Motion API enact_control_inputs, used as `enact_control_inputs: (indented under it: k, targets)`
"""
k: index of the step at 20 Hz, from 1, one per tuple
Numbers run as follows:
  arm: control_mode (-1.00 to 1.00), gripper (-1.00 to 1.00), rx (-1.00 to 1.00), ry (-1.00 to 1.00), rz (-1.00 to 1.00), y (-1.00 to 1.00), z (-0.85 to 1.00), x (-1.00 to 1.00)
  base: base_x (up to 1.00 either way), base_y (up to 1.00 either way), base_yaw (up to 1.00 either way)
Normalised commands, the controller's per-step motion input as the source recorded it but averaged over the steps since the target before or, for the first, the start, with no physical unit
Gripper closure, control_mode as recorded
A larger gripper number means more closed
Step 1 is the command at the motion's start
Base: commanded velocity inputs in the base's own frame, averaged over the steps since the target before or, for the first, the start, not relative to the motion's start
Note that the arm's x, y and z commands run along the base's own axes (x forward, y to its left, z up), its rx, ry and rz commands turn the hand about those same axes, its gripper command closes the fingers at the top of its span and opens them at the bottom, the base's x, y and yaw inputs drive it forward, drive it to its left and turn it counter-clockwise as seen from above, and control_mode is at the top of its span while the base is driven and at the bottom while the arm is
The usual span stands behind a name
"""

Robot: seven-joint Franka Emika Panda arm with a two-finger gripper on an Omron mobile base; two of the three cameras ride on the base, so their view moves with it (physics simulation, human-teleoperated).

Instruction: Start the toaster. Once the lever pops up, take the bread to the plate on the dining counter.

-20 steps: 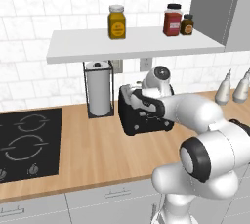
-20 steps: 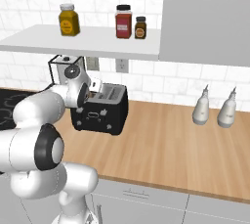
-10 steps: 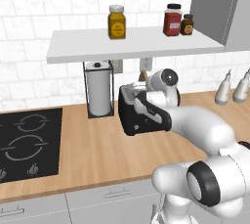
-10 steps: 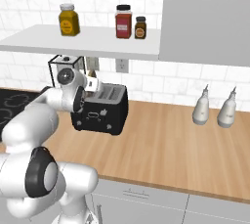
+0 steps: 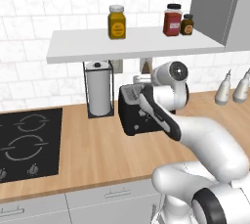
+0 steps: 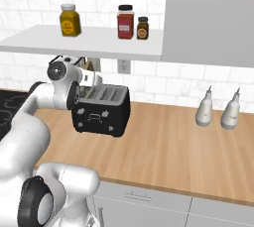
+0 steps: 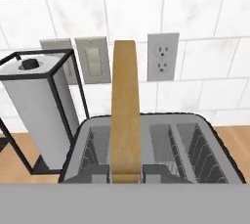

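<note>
White tiled wall point(image 6: 183, 85), grey shelf point(image 5: 132, 43), wooden counter point(image 6: 173, 146) with black cooktop point(image 5: 27, 142), grey cabinet point(image 6: 208, 18).

No readable text anywhere I look. On the white wall shelf point(image 6: 84, 42) above the black boxy toaster point(image 6: 101, 109), the yellow jar point(image 6: 70, 20), red jar point(image 6: 125, 22) and small brown jar point(image 6: 143, 28) carry labels, but these are too small and blurred for me to make out letters. The toaster's front shows knobs and buttons with no legible markings. The wall outlet point(image 7: 162, 56) behind the toaster bears no lettering.
</note>
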Motion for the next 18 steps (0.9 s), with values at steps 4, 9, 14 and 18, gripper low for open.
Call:
enact_control_inputs:
  k: [4,9,14,18]
  targets:
    - [-1.0,1.0,0.0,-0.17,0.0,-0.18,-0.02,-0.99,0.0,0.0,0.0]
    - [-1.0,1.0,0.0,-0.03,-0.03,-0.27,0.24,-1.0,0.0,0.0,0.0]
    - [-1.0,1.0,-0.01,0.31,-0.09,-0.06,0.7,-0.97,0.0,0.0,0.0]
    - [-1.0,1.0,-0.05,0.59,-0.11,0.0,0.29,-1.0,0.0,0.0,0.0]
